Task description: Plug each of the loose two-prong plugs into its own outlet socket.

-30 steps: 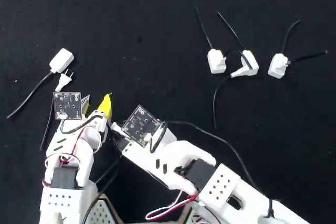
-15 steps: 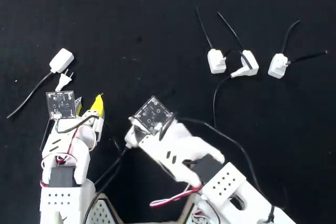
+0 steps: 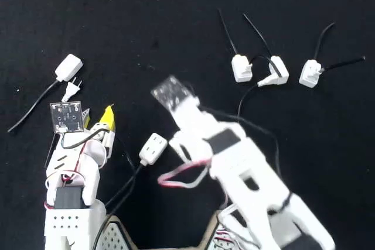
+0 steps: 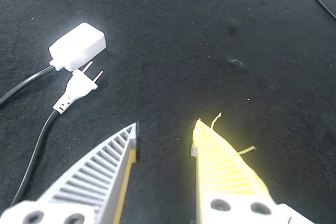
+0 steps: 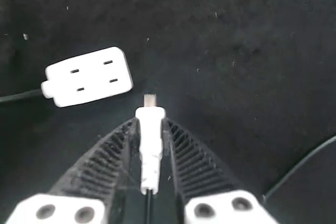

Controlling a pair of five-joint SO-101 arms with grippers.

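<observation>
Your right pincer [image 5: 149, 124] is clenched on a white two-prong plug [image 5: 149, 140], prongs poking out past the fingertips. And there's the move: in the last second that arm has swung lower and away from the near edge and out toward the middle of the tabletop [image 3: 176, 27]. That uncovers the four-slot socket block [image 3: 153, 148] it had been sitting over.

From the right wrist view, the block lies off to one side of the prongs, close by but not lined up. So the plug is in hand and insertion hasn't started. You'll likely need to square the prongs to a slot pair before pushing.

Your left pincer [image 4: 165, 129] has only nudged sideways. It is released and empty, hanging short of the other loose plug [image 4: 79, 85]. That plug lies unseated on the tabletop, prongs toward the small socket block [image 4: 77, 46].
</observation>
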